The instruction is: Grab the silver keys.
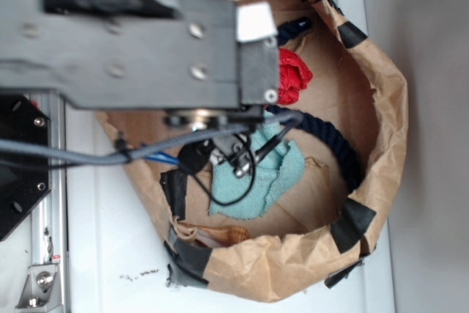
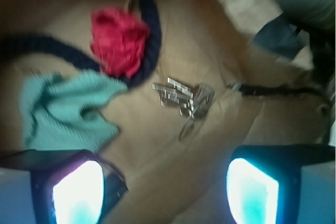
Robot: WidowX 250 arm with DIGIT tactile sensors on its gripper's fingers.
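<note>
**Friend:** What are you seeing right now?

**Me:** I am looking down into a brown paper bag [image 1: 381, 108] with rolled-down sides. It is sitting on the white table [image 1: 102, 254]. My robot arm [image 1: 132, 42] is hanging over it and hiding a lot of the inside.

**Friend:** Where are the silver keys?

**Me:** The silver keys [image 2: 185, 98] are lying flat on the bag's brown floor. In the wrist view, they are sitting just right of the red cloth [image 2: 119, 40] and a dark blue rope [image 2: 149, 30]. A green cloth [image 2: 65, 111] is lying further left. I cannot find the keys in the outside view.

**Friend:** Is the claw holding anything?

**Me:** No. The claw [image 2: 165, 192] is standing wide open, with nothing in it. Its two glowing pads [image 2: 77, 195] are showing at the bottom corners of the wrist view. The keys are showing between and beyond them, not touching either one.
</note>
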